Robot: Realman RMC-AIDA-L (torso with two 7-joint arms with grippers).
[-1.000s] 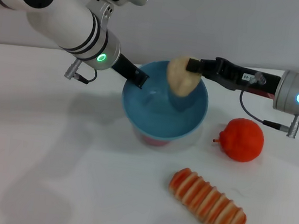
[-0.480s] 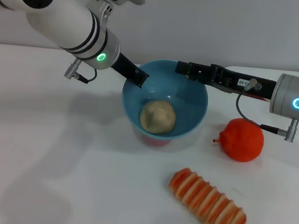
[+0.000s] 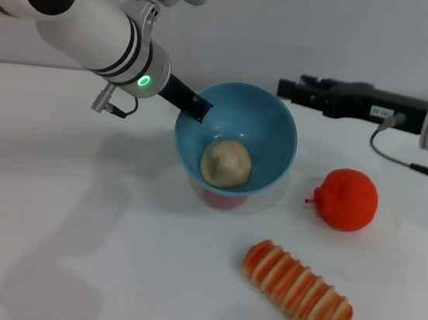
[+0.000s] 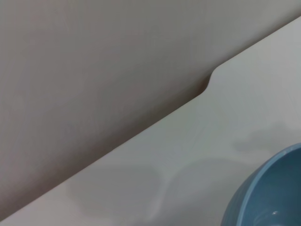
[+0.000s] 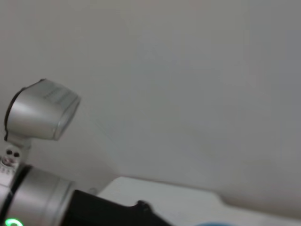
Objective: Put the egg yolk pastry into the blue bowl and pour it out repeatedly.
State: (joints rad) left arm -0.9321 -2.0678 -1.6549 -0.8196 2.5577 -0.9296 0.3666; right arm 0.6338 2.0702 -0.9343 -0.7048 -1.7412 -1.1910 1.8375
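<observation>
The blue bowl (image 3: pixel 268 131) sits at the table's middle, tilted slightly toward me; its rim also shows in the left wrist view (image 4: pixel 270 190). The egg yolk pastry (image 3: pixel 226 164), a pale beige lump, lies loose inside the bowl on its bottom. My left gripper (image 3: pixel 199 109) is shut on the bowl's far-left rim. Behind and to the right of the bowl, my right gripper (image 3: pixel 287 88) hovers well above the rim, open and holding nothing.
A pink object (image 3: pixel 221 201) peeks out from under the bowl's front. A red fruit (image 3: pixel 347 199) lies right of the bowl. A long orange-and-cream striped bread (image 3: pixel 297 290) lies at the front right. The left arm's wrist (image 5: pixel 35 200) shows in the right wrist view.
The right gripper let go of the pastry over the bowl; the pastry dropped to the bowl's bottom. The right arm then drew back to the right. The left gripper kept its hold.
</observation>
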